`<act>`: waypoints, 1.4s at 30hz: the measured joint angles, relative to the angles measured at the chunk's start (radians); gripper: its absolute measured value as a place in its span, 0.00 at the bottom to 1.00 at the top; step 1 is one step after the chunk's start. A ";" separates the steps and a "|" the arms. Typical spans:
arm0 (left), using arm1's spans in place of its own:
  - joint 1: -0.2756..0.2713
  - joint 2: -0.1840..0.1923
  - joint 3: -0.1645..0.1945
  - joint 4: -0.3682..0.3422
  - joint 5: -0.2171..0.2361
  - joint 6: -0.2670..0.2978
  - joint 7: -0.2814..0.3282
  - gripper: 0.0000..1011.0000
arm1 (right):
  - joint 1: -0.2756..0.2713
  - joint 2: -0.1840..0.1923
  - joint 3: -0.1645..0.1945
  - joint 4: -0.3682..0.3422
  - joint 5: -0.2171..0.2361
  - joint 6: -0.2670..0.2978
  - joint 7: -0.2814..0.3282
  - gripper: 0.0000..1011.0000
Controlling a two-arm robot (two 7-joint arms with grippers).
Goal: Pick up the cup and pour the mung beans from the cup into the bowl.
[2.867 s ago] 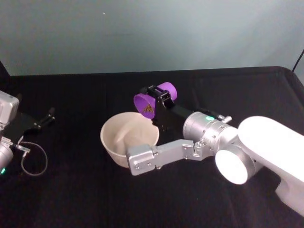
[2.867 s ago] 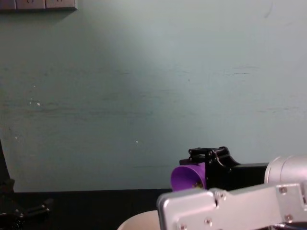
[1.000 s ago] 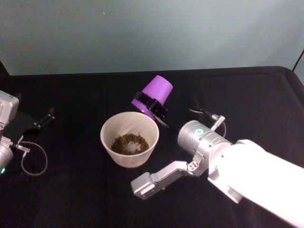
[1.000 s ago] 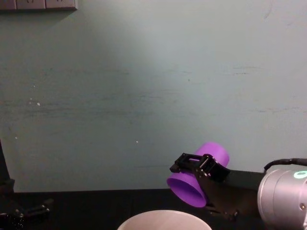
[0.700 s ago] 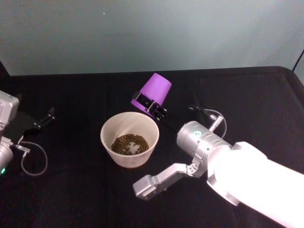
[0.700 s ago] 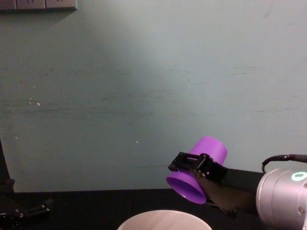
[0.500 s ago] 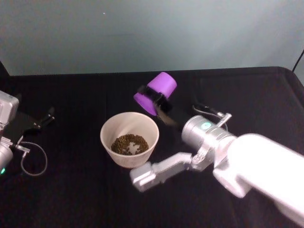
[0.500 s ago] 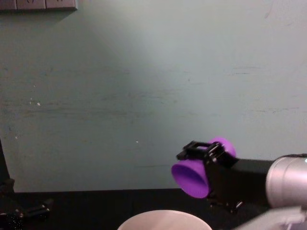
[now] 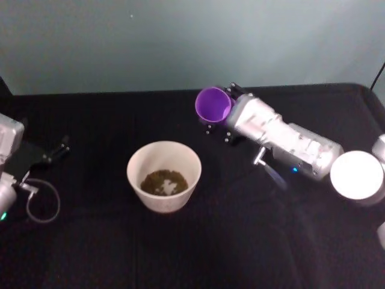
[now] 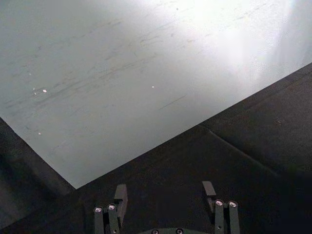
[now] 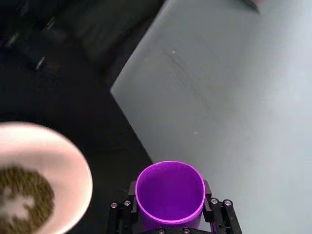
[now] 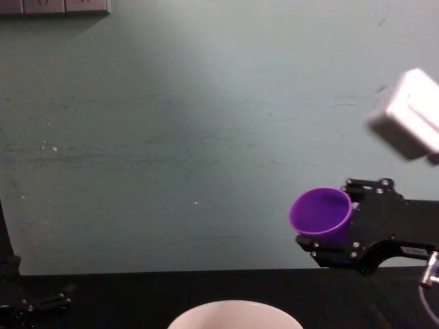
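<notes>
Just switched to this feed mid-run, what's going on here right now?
The right gripper holds the purple cup in the air beyond the bowl, off to its right. In the right wrist view the cup's inside looks empty. The mung beans lie in the bowl on the black table. The left gripper sits open at the table's left edge.

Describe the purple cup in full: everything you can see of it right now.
The cup is a small bright purple tumbler, smooth like plastic, handleless, with a thin rolled rim. The right gripper is shut on its sides and holds it in the air near the back of the table, behind and to the right of the bowl, apart from it. It is roughly upright, mouth tipped slightly forward. In the right wrist view its inside looks empty.
</notes>
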 joint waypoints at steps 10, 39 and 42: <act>0.000 0.000 0.000 0.000 0.000 0.000 0.000 0.99 | -0.054 -0.105 0.124 0.097 0.366 0.068 0.076 0.73; 0.000 0.000 0.000 0.000 0.000 0.000 0.000 0.99 | -0.057 -0.106 0.141 0.121 0.505 0.115 0.137 0.72; 0.000 0.000 0.000 0.000 0.000 0.000 0.000 0.99 | -0.050 -0.105 0.134 0.162 0.524 0.050 0.159 0.73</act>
